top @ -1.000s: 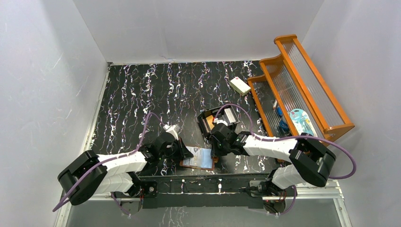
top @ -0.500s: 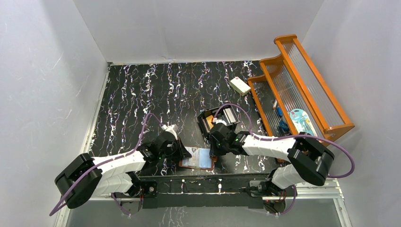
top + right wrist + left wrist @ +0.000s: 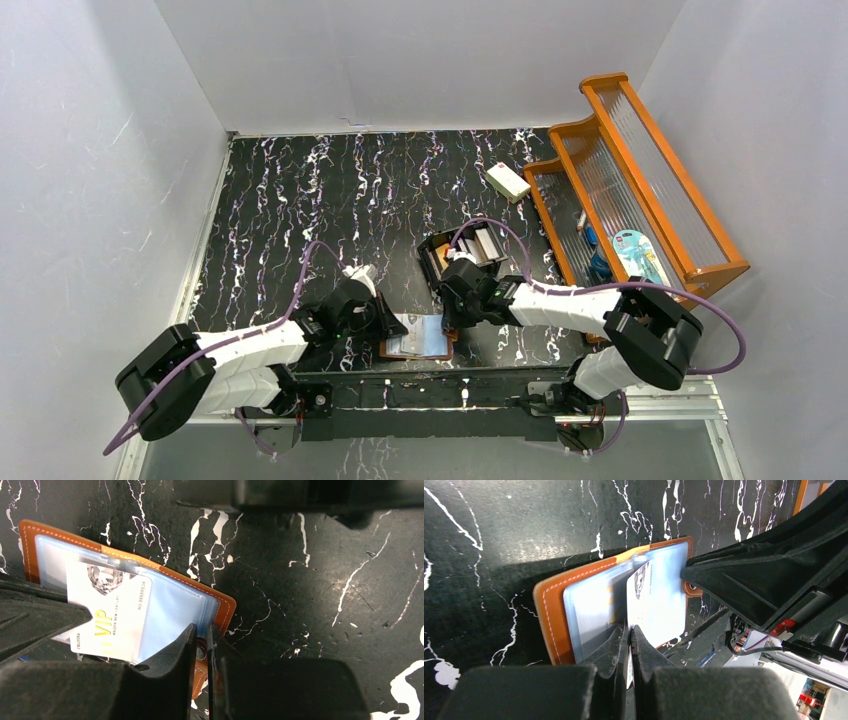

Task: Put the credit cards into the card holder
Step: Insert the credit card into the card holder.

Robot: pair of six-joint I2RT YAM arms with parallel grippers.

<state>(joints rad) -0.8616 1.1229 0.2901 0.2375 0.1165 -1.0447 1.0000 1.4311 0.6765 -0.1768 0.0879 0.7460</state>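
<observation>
On the table [image 3: 300, 200], we found the open holder [image 3: 415, 338] at the near edge, left gripper [image 3: 629, 630] pinching a white card [image 3: 642, 597] at its slots, right gripper [image 3: 201, 631] pinching its edge.

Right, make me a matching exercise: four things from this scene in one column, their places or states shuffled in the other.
Things:
1. white VIP card
2. brown card holder
3. white block with red mark
4. orange wooden rack

Places or states:
A. far part of the table, by the rack's corner
B. lying open at the near table edge
C. along the table's right side
D. pinched in the left jaws

Pairs: 1-D, 2-B, 3-A, 4-C
</observation>
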